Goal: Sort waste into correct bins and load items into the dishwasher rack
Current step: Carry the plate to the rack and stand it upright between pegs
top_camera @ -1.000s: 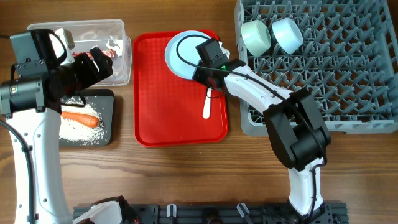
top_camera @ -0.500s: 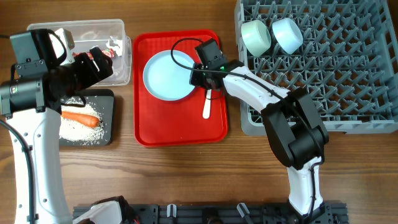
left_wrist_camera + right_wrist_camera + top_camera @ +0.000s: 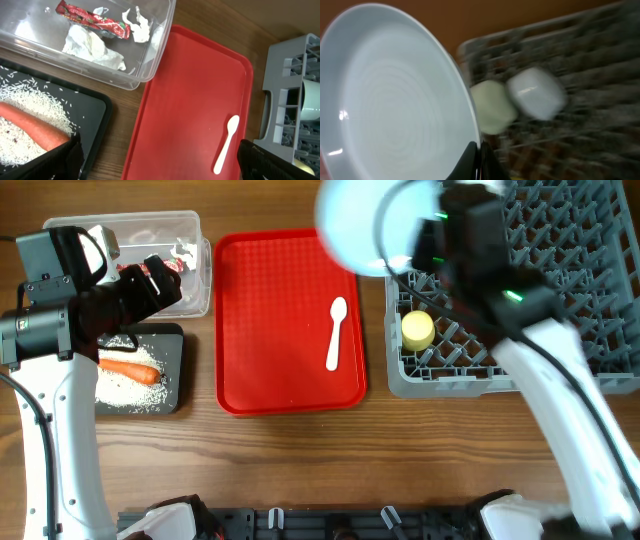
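Pale blue plate [image 3: 365, 225], clamped at its rim by the right gripper [image 3: 479, 155], hangs over the dishwasher rack [image 3: 600, 330]'s left edge; free pegs lie rightward.

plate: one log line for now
plate: held aloft over rack edge | right pincer: shut on its rim | left pincer: open | spoon: on red tray
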You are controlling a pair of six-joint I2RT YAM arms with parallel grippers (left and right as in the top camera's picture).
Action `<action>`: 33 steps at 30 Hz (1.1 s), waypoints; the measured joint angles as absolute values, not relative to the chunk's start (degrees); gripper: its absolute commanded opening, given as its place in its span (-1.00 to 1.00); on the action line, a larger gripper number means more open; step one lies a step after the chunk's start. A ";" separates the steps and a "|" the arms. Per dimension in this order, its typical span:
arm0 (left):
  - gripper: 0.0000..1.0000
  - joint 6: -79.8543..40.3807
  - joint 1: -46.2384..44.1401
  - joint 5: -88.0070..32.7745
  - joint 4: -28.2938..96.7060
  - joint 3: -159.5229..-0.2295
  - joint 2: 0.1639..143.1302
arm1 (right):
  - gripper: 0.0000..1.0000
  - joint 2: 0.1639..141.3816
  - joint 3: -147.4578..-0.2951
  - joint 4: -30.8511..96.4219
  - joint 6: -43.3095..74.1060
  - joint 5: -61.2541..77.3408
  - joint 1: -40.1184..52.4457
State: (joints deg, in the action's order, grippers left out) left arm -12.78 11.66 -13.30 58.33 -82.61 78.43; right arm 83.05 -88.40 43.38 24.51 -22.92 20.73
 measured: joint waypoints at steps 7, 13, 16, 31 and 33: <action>1.00 -12.78 11.64 -13.30 58.30 -82.61 78.43 | -0.92 79.44 -87.77 57.36 21.91 -51.81 20.43; 1.00 -12.78 11.64 -13.30 58.30 -82.61 78.43 | -0.91 82.91 -82.21 52.12 18.79 -63.35 20.47; 1.00 -12.78 11.66 -13.30 58.28 -82.61 78.43 | -0.91 85.78 -80.75 47.24 11.03 -65.67 20.47; 1.00 -12.78 11.66 -13.30 58.30 -82.61 78.43 | -0.91 89.84 -80.68 49.67 -5.32 -58.54 18.70; 1.00 -12.78 11.64 -13.30 58.30 -82.61 78.43 | -0.91 89.91 -80.68 49.67 -5.76 -60.16 17.12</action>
State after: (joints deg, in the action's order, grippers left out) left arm -12.78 11.64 -13.30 58.30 -82.61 78.43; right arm 89.91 -80.68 49.67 -5.76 -60.16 17.12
